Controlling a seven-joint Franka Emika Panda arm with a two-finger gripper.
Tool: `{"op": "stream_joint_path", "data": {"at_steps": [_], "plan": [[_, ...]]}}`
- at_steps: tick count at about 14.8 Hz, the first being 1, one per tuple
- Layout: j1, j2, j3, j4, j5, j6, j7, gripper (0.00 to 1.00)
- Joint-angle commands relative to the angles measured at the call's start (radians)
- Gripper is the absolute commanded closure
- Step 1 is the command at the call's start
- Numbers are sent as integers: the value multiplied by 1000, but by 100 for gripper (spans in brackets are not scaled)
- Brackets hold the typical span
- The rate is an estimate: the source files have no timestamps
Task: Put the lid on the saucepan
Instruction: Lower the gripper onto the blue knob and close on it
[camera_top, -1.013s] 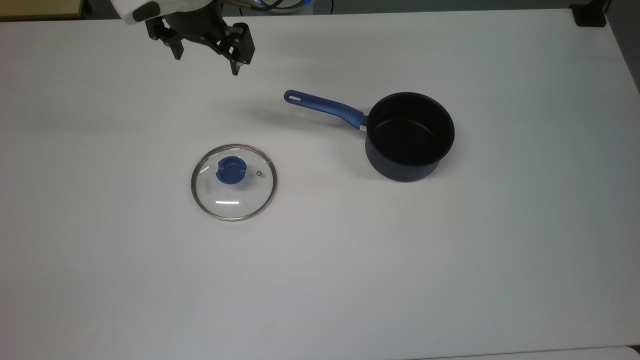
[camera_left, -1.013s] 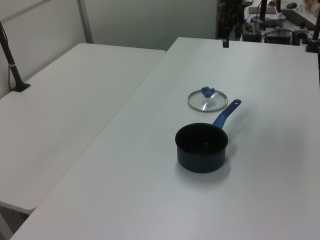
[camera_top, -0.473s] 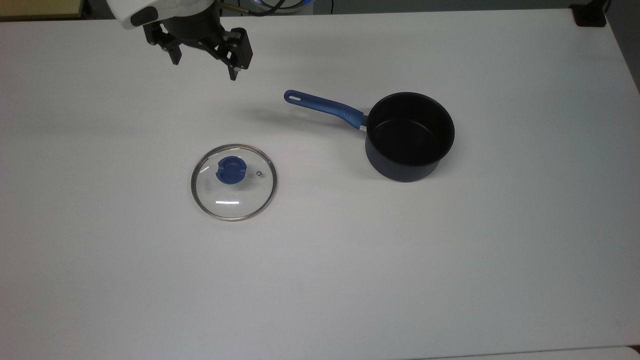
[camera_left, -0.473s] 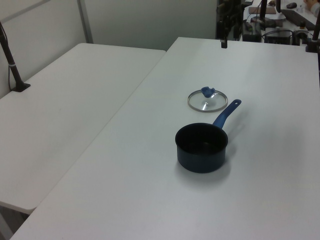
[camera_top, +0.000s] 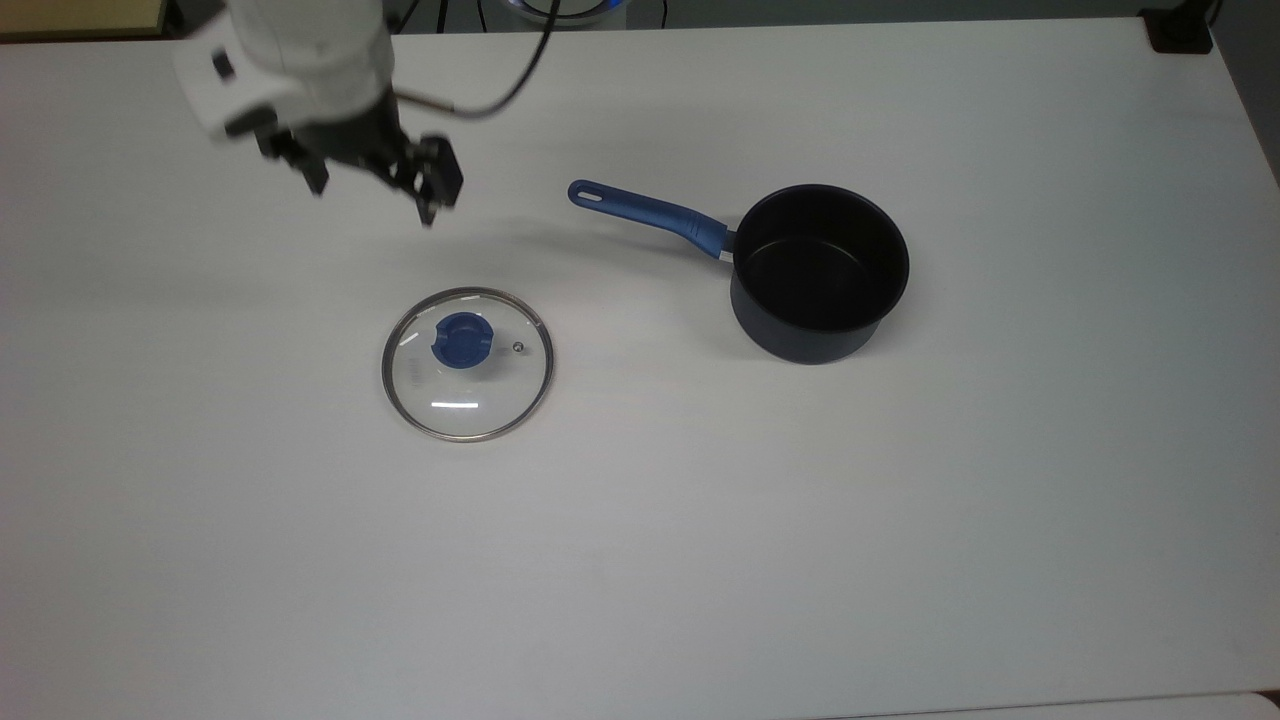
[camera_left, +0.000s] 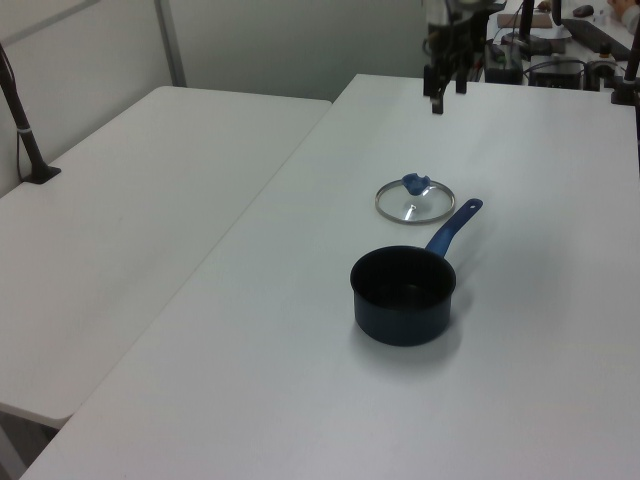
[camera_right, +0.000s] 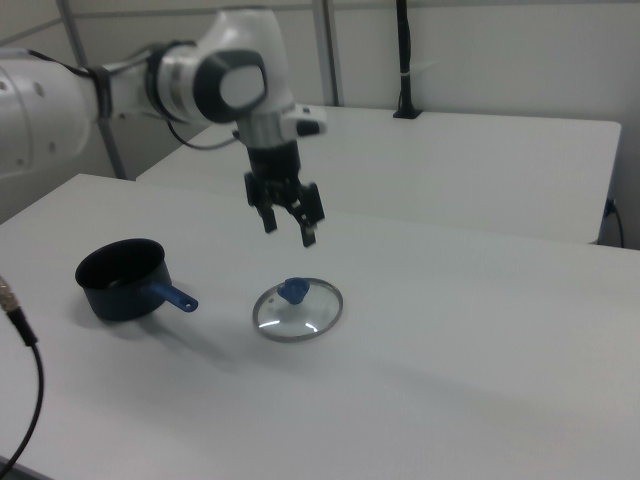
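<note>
A broad white counter (camera_top: 900, 560) spreads under even, soft light. In the left view a second white table (camera_left: 130, 210) stands just beside it on the left view's left, with a narrow seam between them. A black post (camera_left: 22, 120) is clamped at that table's far edge. Pale grey partition walls (camera_left: 290, 45) with metal uprights close the room behind. In the right view, another black post (camera_right: 403, 60) stands on the far table (camera_right: 480, 160).

Gripper (camera_top: 372, 200) lower and nearer the lid (camera_top: 466, 364) than before.
</note>
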Motion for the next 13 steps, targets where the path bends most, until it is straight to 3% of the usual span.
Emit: {"op": "stream_joint_path", "data": {"at_steps": [1,8,13], "plan": [[5,93,0,-7,-1,90,-15,0],[43,213,12,-10,-4,188,-5,0],[75,225,12,-10,-1,201,-2,0]]}}
